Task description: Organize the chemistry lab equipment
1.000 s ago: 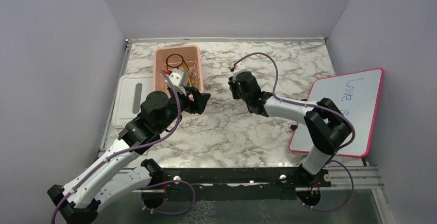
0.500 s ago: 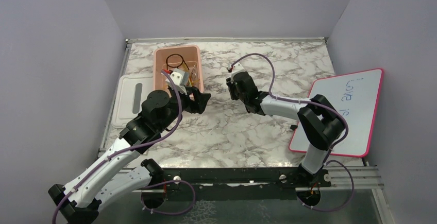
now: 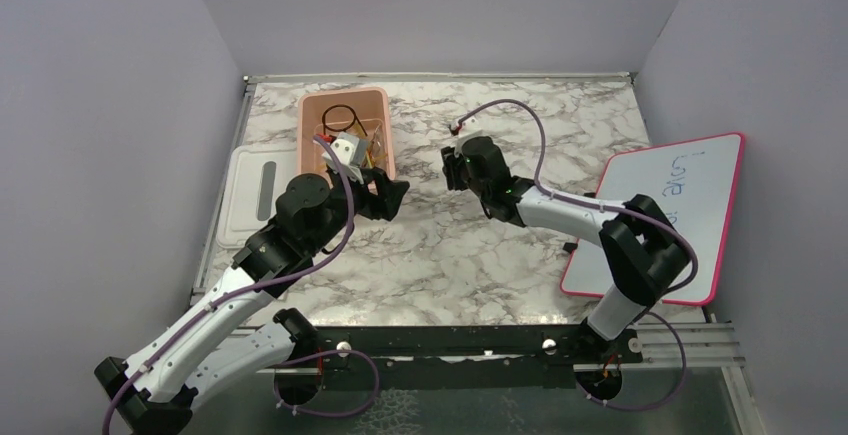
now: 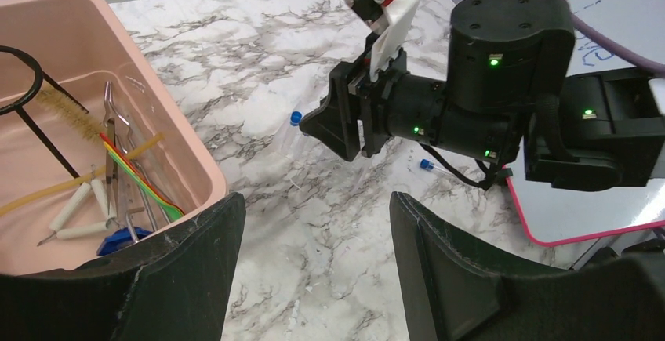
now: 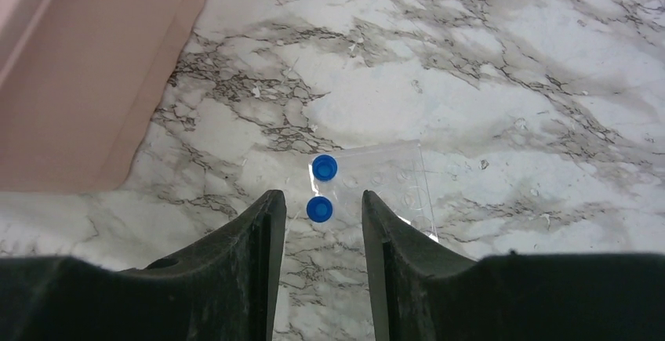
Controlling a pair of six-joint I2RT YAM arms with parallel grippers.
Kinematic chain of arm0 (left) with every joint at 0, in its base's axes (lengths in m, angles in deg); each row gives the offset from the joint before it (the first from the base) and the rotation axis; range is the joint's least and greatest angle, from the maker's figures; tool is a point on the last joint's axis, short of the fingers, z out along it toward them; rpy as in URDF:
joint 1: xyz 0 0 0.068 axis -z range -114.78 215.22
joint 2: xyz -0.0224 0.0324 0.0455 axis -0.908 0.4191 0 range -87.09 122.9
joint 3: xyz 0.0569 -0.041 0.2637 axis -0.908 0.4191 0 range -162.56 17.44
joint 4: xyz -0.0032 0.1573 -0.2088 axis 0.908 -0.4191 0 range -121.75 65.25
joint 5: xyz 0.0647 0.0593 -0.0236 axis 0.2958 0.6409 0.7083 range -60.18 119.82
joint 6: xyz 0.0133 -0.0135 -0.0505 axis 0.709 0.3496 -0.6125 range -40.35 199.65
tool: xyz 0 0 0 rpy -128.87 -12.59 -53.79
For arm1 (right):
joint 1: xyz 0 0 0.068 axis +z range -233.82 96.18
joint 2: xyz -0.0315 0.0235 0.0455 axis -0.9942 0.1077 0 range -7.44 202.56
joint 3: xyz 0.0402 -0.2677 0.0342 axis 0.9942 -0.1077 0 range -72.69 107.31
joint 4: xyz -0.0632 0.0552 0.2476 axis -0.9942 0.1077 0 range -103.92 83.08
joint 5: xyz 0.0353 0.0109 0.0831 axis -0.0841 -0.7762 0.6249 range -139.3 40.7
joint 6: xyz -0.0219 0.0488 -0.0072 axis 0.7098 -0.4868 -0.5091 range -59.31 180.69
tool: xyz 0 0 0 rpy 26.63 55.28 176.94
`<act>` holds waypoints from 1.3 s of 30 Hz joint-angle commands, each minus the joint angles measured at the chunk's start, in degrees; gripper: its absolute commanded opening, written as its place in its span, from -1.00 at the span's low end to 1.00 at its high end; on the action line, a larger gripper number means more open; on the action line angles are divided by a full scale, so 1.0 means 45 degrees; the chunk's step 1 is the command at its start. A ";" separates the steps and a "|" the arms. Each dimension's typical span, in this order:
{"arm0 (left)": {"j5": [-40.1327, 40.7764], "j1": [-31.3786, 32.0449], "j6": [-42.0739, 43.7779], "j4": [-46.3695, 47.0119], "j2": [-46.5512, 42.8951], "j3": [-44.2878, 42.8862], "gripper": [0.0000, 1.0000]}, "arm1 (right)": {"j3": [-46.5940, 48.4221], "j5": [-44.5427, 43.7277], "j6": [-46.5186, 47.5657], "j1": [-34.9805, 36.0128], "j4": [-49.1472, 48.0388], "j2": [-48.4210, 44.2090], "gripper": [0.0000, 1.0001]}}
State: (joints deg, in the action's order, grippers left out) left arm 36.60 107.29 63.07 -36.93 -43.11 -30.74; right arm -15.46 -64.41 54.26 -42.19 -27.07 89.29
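My right gripper [image 5: 317, 209] hangs open just above the marble table. A tiny blue cap [image 5: 319, 209] sits between its fingertips, touching neither, and a second blue cap [image 5: 324, 168] lies just beyond. Both sit on a clear plastic piece [image 5: 388, 180]. My left gripper [image 4: 314, 231] is open and empty beside the pink tub [image 4: 180, 133]. The tub holds the black wire ring [image 4: 16, 94], brush [image 4: 63, 110], thin metal tongs [image 4: 118, 153], tan tube [image 4: 47, 192] and red-tipped stick [image 4: 133, 176]. Another blue piece [image 4: 426, 165] lies under the right arm.
The pink tub [image 3: 343, 105] stands at the back left with a white slotted board beside it. The pink-framed whiteboard [image 3: 690, 195] lies at the right edge. Both grippers [image 3: 395, 195] [image 3: 450, 170] face each other near the table's middle.
The right wrist swung slightly left, then back right, with its elbow shifting. The left arm has not moved.
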 commanded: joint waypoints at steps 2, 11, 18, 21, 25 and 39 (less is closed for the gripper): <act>-0.0334 -0.0065 -0.0105 0.0071 -0.0007 -0.0006 0.41 | -0.0127 -0.1000 -0.0777 0.0047 0.1171 -0.1537 -0.08; -0.0844 -0.0097 -0.0244 0.0036 0.0339 -0.0062 0.43 | 0.0769 -0.3625 -0.6211 -0.0700 1.0536 -0.2104 0.11; -0.1300 -0.0112 -0.0205 -0.0009 0.0675 -0.0168 0.44 | -0.0942 -0.3633 -0.7512 -0.1859 1.1137 -0.2155 0.40; -0.1303 -0.0110 -0.0193 -0.0013 0.0674 -0.0171 0.44 | -0.1478 -0.3157 -0.7159 -0.2570 1.0602 -0.1853 0.45; -0.1234 -0.0109 -0.0195 0.0008 0.0654 -0.0123 0.44 | -0.1854 -0.2239 -0.6566 -0.3097 0.9847 -0.1621 0.42; -0.1382 -0.0115 -0.0261 0.0032 0.0933 -0.0114 0.44 | -0.2836 0.0306 -0.5797 -0.3908 0.8121 -0.2100 -0.49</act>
State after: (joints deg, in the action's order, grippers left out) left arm 32.15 107.18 62.50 -37.61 -39.48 -30.74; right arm -26.41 -66.57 26.96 -59.46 9.91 80.52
